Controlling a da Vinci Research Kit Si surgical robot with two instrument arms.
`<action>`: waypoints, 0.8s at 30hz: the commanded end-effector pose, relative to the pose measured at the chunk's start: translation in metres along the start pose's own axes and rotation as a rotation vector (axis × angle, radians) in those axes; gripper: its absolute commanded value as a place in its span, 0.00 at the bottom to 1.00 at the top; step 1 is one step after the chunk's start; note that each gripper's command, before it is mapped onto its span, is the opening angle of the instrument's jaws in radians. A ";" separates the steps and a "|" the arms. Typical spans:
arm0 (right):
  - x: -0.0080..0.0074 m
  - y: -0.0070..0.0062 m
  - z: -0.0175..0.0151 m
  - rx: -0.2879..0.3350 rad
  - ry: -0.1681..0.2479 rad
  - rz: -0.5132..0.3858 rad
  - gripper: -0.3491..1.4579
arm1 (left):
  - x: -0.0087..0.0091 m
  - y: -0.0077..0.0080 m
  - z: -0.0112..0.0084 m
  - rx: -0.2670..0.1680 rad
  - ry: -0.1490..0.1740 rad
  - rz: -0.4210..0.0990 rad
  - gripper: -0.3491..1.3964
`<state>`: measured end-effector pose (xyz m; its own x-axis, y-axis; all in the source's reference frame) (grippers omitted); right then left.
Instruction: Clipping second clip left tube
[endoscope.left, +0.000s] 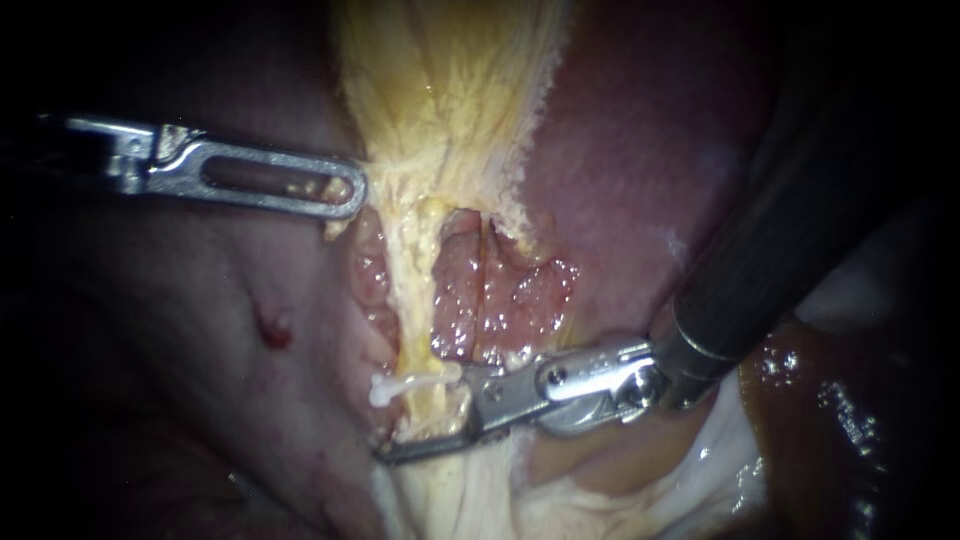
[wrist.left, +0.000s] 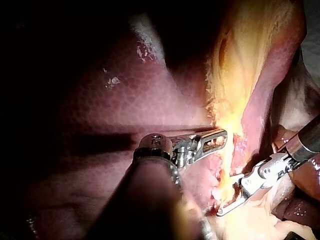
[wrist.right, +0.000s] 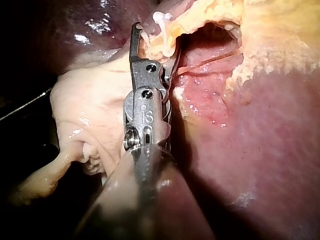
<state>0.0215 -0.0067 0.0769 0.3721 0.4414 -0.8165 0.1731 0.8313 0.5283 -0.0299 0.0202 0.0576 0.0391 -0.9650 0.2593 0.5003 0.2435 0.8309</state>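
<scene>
My left instrument (endoscope.left: 350, 195) sits left of the tube's (endoscope.left: 412, 290) upper end. Lower down a clip (endoscope.left: 405, 385) lies across the tube; my right instrument's (endoscope.left: 425, 415) jaws straddle it just below.

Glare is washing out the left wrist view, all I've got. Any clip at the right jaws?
Observer: Yes. Endoscope: a white clip lies across the tube, at the right instrument's upper jaw.
Operator: Jaws shut?
Observer: No. Right wrist view: open, with the tube between them.
Operator: And my left instrument, holding anything?
Observer: Endoscope: its jaws are shut on yellow tissue above the tube, and the fibres draw in toward their tip.
</scene>
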 end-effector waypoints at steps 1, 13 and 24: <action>0.0000 0.0000 0.0000 0.000 0.000 0.000 0.46 | 0.0000 0.0000 0.0000 0.000 0.000 0.000 0.00; 0.0001 -0.0001 -0.0008 0.005 0.001 0.001 0.47 | 0.0000 0.0001 0.0000 0.000 0.000 0.000 0.00; 0.0010 0.0001 -0.0030 0.015 0.003 0.009 0.47 | 0.0000 0.0001 0.0000 0.000 0.000 0.000 0.00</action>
<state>0.0189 -0.0051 0.0754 0.3717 0.4500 -0.8120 0.1846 0.8214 0.5397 -0.0298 0.0203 0.0577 0.0388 -0.9651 0.2591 0.5003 0.2433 0.8310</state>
